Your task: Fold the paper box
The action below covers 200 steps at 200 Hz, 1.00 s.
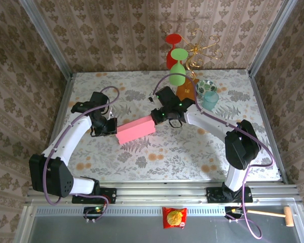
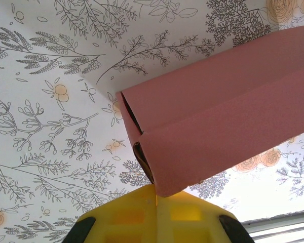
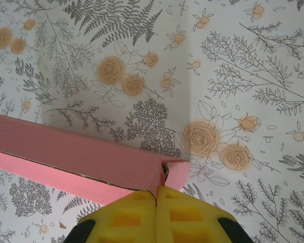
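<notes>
We see a table (image 1: 167, 152) covered in a pale floral cloth, closed in on the left, far and right by walls (image 1: 116, 30) of brown damask wallpaper. Grey metal posts (image 1: 45, 38) mark the far corners; a metal rail (image 1: 162, 195) runs along the near edge.

You're looking at a lab test booth dressed like a home: brown damask wallpaper panels (image 1: 116, 30) and bare aluminium frame posts (image 1: 44, 38) wall in the floral-print worktop (image 1: 157, 152), a slotted aluminium rail (image 1: 162, 192) along its near edge.
</notes>
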Tool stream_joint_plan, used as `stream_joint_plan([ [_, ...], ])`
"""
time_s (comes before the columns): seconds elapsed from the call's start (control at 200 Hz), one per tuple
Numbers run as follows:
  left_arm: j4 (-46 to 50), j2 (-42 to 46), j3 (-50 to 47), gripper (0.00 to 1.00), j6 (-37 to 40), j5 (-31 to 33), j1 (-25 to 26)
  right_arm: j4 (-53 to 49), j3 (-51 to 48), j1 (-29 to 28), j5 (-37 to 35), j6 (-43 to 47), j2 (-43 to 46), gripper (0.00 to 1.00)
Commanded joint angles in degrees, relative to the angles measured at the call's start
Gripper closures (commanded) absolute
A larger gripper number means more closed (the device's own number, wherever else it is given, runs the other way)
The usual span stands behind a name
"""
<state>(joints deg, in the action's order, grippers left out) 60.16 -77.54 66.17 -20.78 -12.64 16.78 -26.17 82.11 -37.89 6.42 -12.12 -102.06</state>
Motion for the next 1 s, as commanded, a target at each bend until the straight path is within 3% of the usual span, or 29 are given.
stream_joint_plan([
  [0.0,2.21,-0.69,1.36,1.00,1.09,-0.10,-0.52,-2.33,2.18,-0.26,-1.33,0.02,-0.46,1.00],
  [0.475,3.37,-0.66,2.82,1.00,0.33,-0.93,-0.70,-16.11,9.18,-0.17,-0.71,-4.07,-4.71,1.00],
  [0.995,3.03,-0.60,2.65,1.00,-0.23,-1.42,-0.87,-23.48,17.73,-0.15,0.00,-7.11,-8.58,1.00],
])
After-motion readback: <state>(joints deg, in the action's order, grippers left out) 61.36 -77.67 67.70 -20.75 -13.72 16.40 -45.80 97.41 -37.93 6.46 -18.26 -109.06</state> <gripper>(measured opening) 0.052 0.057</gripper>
